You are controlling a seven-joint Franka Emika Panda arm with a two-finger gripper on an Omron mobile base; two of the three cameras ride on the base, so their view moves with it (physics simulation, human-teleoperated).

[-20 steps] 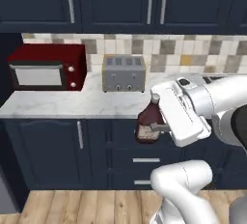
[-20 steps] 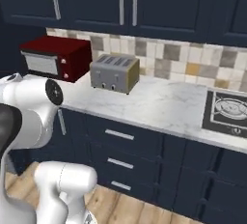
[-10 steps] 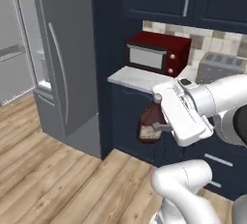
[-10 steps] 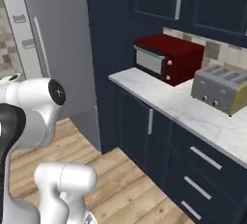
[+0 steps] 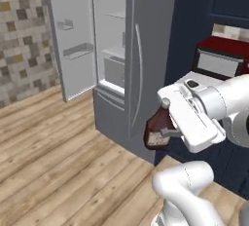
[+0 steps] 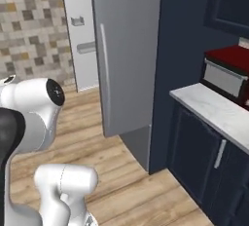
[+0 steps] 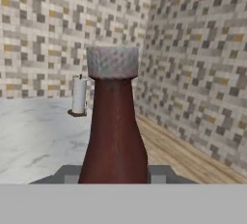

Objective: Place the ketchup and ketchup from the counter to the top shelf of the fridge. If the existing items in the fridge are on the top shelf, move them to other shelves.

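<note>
In front of the fridge [image 5: 146, 49], on the wood floor [image 5: 53, 161], is where I have the base parked. Largest thing in my left base view is that fridge: its left door [image 5: 73, 30] hangs open, showing pale interior shelves [image 5: 114, 52] and door racks, and the grey right door with the curved handle [image 5: 138, 69] is open too. Same appliance in the right base view [image 6: 129, 49], with the open left door's inner face and racks showing behind it. A tiled wall [image 5: 22, 35] runs off to the left.

To the right stands the navy cabinet run, with the counter [image 6: 214, 110] carrying a red microwave [image 6: 228, 74].

My arm is folded in close: the white forearm comes from the right of the left base view and bends down and left, with the hand angled toward the floor beside the open right fridge door. The gripper [image 5: 163, 132] is clamped narrow on the dark maroon ketchup bottle [image 5: 158, 127], held in the air, low, near the fridge's lower corner, pale label facing down-left. In the hand view the ketchup [image 7: 115, 131] rises straight between the fingertips [image 7: 67, 174], its greyish cap [image 7: 112, 62] at the far end. Behind it: marbled surface, tiled walls, and a small white cylindrical item [image 7: 78, 96] I cannot identify.
</note>
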